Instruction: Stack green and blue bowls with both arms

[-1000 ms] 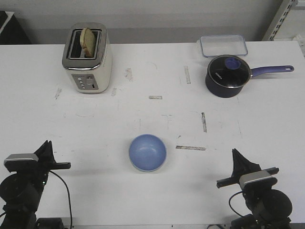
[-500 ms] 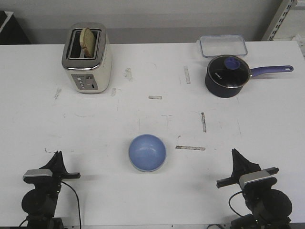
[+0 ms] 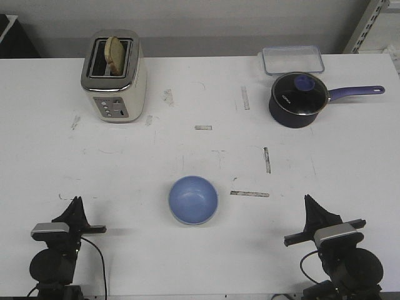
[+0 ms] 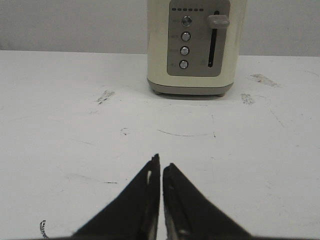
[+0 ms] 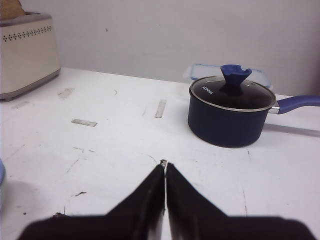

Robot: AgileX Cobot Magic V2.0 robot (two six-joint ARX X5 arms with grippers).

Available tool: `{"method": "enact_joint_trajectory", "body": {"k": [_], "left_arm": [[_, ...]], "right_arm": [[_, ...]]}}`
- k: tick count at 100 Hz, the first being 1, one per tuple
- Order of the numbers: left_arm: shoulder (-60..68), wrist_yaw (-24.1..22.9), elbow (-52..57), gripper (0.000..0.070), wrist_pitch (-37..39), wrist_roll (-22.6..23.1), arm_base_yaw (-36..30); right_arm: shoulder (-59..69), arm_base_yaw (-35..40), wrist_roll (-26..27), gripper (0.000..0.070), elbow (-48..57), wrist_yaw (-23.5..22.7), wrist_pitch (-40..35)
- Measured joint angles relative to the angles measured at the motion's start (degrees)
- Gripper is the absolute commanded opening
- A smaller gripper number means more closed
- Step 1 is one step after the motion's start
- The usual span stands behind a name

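The light blue bowl (image 3: 193,199) sits upright on the white table (image 3: 200,156), near the front middle. No pale green bowl shows on its own in any view. My left gripper (image 3: 76,201) is shut and empty at the front left, well left of the bowl. In the left wrist view its fingertips (image 4: 161,162) point towards the toaster. My right gripper (image 3: 307,200) is shut and empty at the front right, well right of the bowl. In the right wrist view its tips (image 5: 164,163) meet, and a sliver of the blue bowl (image 5: 1,176) shows at the edge.
A cream toaster (image 3: 114,76) with bread in it stands at the back left. A dark blue lidded saucepan (image 3: 299,99) with a purple handle stands at the back right, and a clear lidded box (image 3: 292,59) behind it. Tape marks dot the table.
My left arm has moved straight down, then settled. The right arm and the blue bowl have not moved.
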Motion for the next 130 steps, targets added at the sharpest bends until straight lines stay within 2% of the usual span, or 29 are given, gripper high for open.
{"method": "enact_joint_trajectory", "body": {"k": [59,78,99,120,130], "left_arm": [[0.0,0.0,0.0,0.0002,0.0,0.0,0.0],[0.0,0.0,0.0,0.0002,0.0,0.0,0.0],[0.0,0.0,0.0,0.0002,0.0,0.0,0.0],[0.0,0.0,0.0,0.0002,0.0,0.0,0.0],[0.0,0.0,0.0,0.0002,0.1,0.0,0.0]], "right_arm": [[0.0,-0.6,-0.6,0.0,0.0,0.0,0.3],[-0.1,-6.4,-0.9,0.0,-4.7,-0.4,9.1],[-0.9,-15.3,-0.2,0.0,-15.0,-3.0,12.5],[-7.4,-19.3,0.2,0.0,-21.2,-3.1,14.9],[-8.1,-20.2,0.3,0.0,-24.7,-3.3,19.5]]}}
